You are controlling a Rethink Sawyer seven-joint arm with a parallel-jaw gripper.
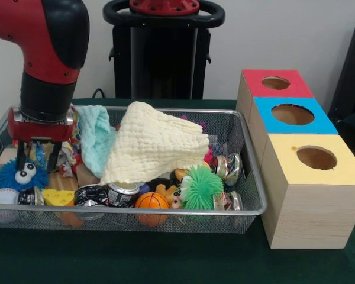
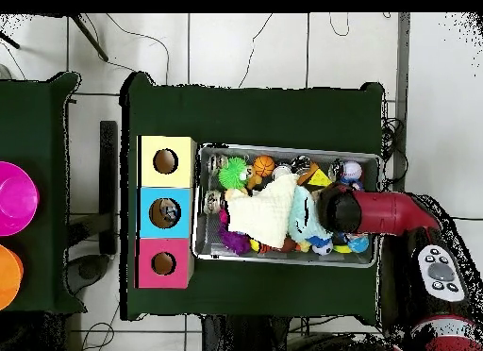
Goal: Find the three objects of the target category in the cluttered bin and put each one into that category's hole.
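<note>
A rumpled pale-yellow cloth (image 1: 157, 145) and a light-blue cloth (image 1: 97, 136) cover the wire-mesh bin's (image 1: 248, 177) middle; its toy-crowded front and back strips lie open from above.

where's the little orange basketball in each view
Front view: the orange basketball sits low at the bin's near wall, just left of the green spiky ball.
Overhead view: it lies along the bin's top wall, just right of the green spiky ball.
Shared landmark: the cream cloth draped mid-bin.
</note>
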